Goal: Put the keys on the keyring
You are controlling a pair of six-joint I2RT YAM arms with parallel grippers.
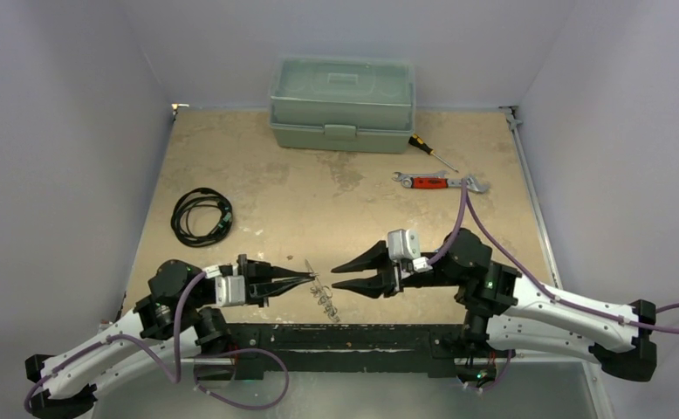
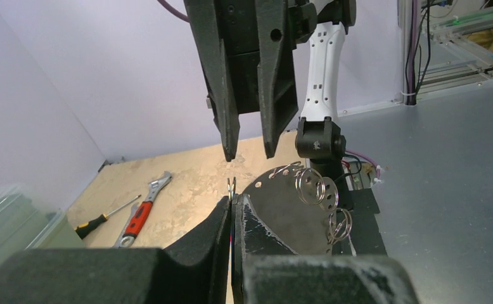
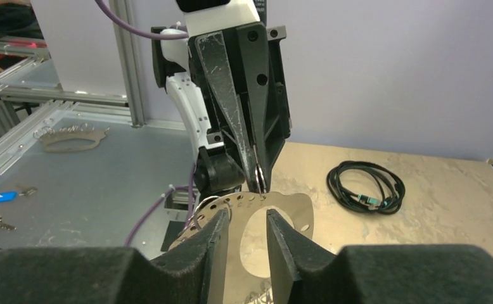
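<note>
Left gripper (image 1: pixel 305 279) clamps the keyring (image 1: pixel 323 292) at bottom centre of the overhead view; right gripper (image 1: pixel 337 277), jaws apart, faces it. Holding step, seemingly; next calls for passing the keyring to the right gripper.

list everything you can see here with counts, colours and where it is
toolbox: 1, pale green, back of table
screwdriver: 1, black and yellow handle, right of toolbox
wrenches: 2, one silver with red handle, one plain silver, near screwdriver
cable: 1, black, coiled, left side of table
keyring: 1, silver plate with small rings, front centre
ring plate: 1, silver, on grey bench beside table
blue-tagged key: 1, on grey bench
left hand: 1, black, shut on keyring
right hand: 1, black, open, facing keyring
</note>
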